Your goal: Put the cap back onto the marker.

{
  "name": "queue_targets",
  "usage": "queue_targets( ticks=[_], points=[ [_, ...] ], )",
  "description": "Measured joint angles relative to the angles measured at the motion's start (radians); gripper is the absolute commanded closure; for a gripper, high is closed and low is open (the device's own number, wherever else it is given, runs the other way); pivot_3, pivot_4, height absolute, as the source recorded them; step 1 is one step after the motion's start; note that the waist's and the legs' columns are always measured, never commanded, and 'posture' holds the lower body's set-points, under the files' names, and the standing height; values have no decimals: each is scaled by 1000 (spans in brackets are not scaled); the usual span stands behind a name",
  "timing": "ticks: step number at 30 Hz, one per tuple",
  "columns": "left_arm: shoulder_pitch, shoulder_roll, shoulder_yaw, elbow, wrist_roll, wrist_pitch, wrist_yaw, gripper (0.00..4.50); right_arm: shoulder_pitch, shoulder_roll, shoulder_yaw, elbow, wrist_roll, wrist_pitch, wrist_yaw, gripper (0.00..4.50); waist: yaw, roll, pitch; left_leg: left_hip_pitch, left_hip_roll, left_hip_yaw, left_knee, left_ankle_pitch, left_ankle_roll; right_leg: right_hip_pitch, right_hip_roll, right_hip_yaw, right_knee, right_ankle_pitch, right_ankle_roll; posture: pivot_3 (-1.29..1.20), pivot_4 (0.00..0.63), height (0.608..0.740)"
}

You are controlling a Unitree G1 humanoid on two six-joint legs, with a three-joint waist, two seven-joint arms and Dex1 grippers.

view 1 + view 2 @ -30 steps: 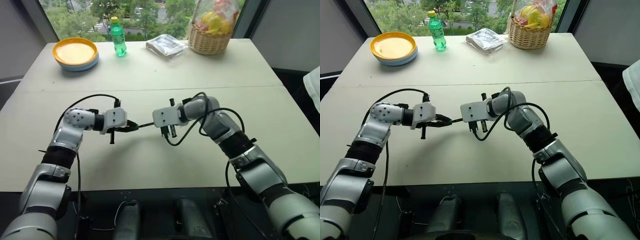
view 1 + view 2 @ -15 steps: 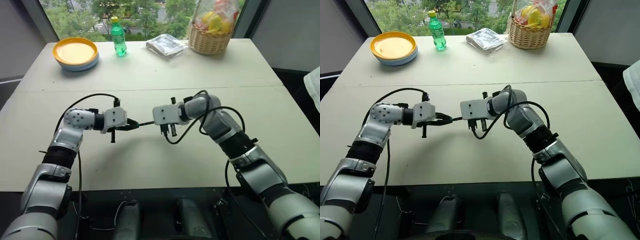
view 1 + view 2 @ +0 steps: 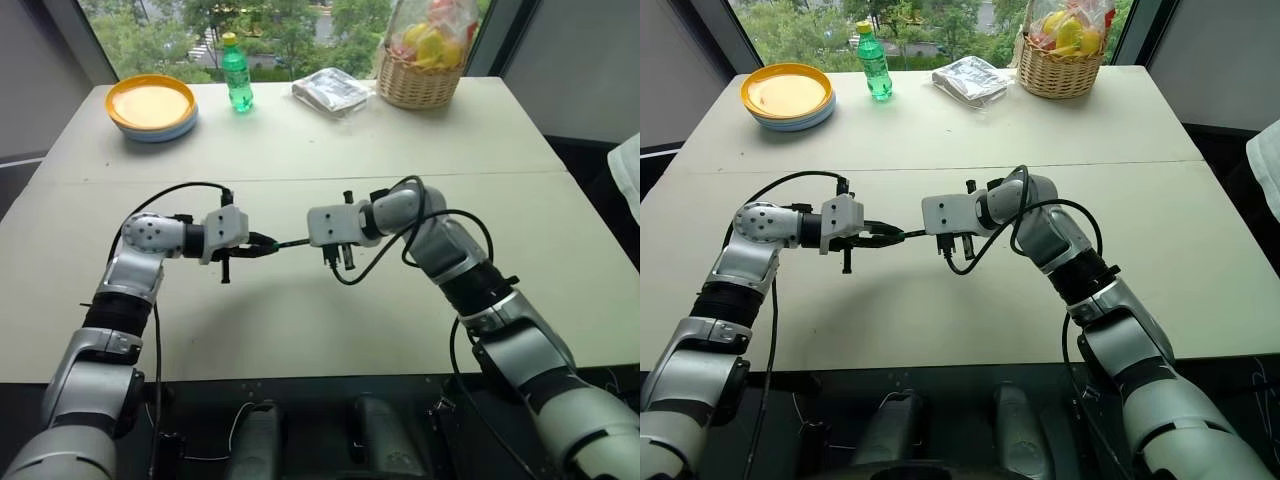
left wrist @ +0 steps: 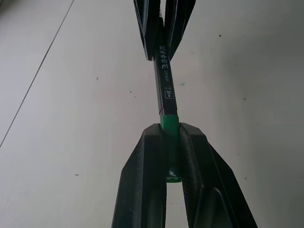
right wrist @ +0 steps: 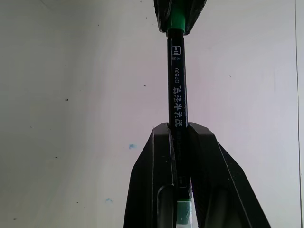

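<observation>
My left gripper [image 3: 262, 246] is shut on the small green cap [image 4: 169, 122]. Facing it, my right gripper [image 3: 312, 242] is shut on the thin dark marker [image 3: 290, 243]. Both are held a little above the middle of the table. The marker's barrel [image 4: 164, 80] runs straight from the right gripper's fingers [image 5: 154, 156] into the cap's mouth, and no tip shows. From the right wrist, the cap [image 5: 175, 19] sits at the marker's far end between the left gripper's jaws. A green end piece [image 5: 183, 209] shows behind the right fingers.
Along the table's far edge stand a stack of yellow and blue plates [image 3: 151, 106], a green drink bottle [image 3: 236, 74], a silvery packet [image 3: 332, 90] and a wicker basket [image 3: 420, 70]. A person's white sleeve [image 3: 628, 170] shows at the right edge.
</observation>
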Motion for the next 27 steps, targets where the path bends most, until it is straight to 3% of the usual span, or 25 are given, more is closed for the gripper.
queue_targets(
  ticks=[27],
  points=[
    [0,-14,38,-40,6,51,17,4500,1,23,-22,-6,-2,42,-21,4476,0,0,0,0,0,0,0,0,0,0,0,0,0,0,0,0,150,740]
  ],
)
